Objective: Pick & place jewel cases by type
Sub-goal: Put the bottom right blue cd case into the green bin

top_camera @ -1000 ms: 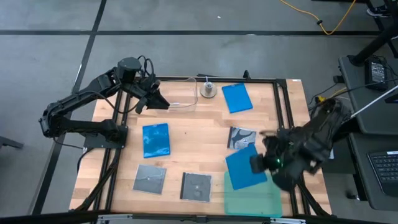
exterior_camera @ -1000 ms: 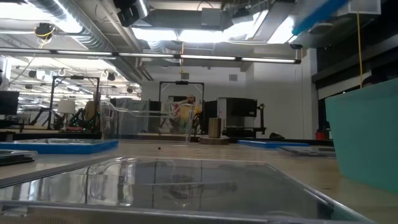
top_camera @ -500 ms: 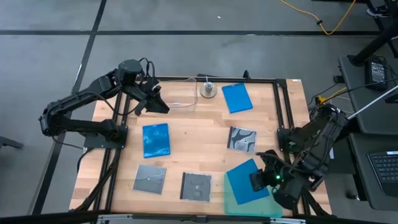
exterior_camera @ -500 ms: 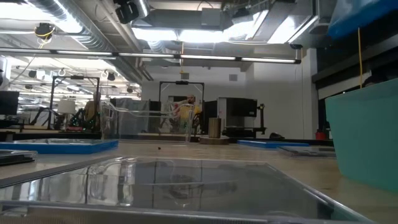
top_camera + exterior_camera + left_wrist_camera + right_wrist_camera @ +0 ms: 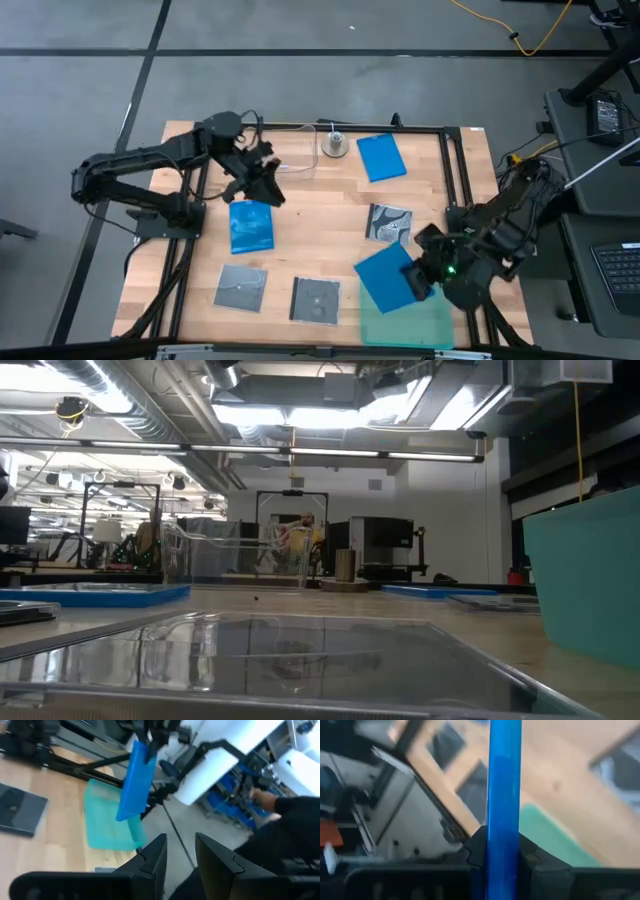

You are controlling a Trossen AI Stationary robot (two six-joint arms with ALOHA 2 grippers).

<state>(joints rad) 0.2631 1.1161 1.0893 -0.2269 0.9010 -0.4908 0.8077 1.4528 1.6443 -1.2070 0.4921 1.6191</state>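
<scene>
Right wrist view is showing you the right gripper [image 5: 504,851] with its fingers [image 5: 479,845] clamping a blue jewel case [image 5: 504,795] edge-on, so the case is running as a narrow blue band straight out from between them. In the high view, you are seeing that same right gripper [image 5: 418,277] holding the case by one edge, lifted above the table [image 5: 310,215] at the near right corner, partly over the teal-green tray [image 5: 405,325] and just beside it. The left wrist view is giving you the case from across the table, tilted steeply on edge above the tray. The left gripper [image 5: 270,188] is hanging over the table just above the second blue case [image 5: 250,224], next to the clear plastic tub [image 5: 290,150]; its fingers [image 5: 152,857] are standing a narrow gap apart with nothing between them. The third blue case [image 5: 380,156] is lying flat toward the far side of the table, near a small metal object [image 5: 335,145]. One grey-black square case [image 5: 388,222] is lying just beyond the held blue one, and the other two [image 5: 241,288] [image 5: 316,299] are lying side by side along the near edge. A person's dark sleeve [image 5: 300,815] is showing in the room beyond the table.
</scene>
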